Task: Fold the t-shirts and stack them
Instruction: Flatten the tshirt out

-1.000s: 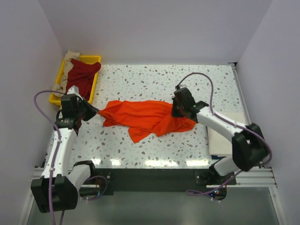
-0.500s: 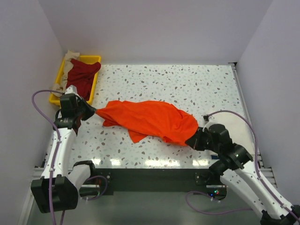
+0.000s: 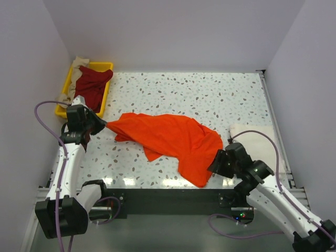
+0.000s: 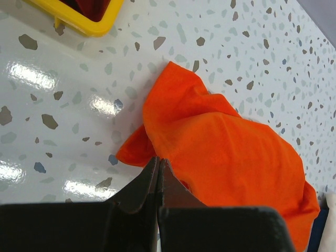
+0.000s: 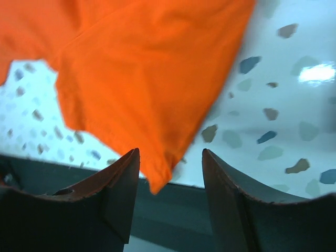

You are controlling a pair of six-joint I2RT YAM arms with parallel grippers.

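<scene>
The bright orange t-shirt (image 3: 168,135) lies spread across the middle of the speckled table, one corner reaching down to the near edge. My left gripper (image 3: 103,125) is shut on its left end; in the left wrist view the jaws (image 4: 158,160) meet against the orange cloth (image 4: 220,142). At the front right, my right gripper (image 3: 216,164) stands open. In the right wrist view the shirt's loose corner (image 5: 157,176) hangs between the parted fingers of my right gripper (image 5: 170,152), ungripped. A dark red t-shirt (image 3: 92,84) and a beige one (image 3: 79,64) sit in the tray.
The yellow tray (image 3: 108,66) stands at the back left, its corner (image 4: 100,26) showing in the left wrist view. A folded cream-white shirt (image 3: 268,144) lies at the right edge. The dark front rail (image 3: 168,197) runs just below the orange corner.
My right gripper pulled the shirt's right end from mid-table to the near right edge, then opened and let it go. The left gripper barely moved.
</scene>
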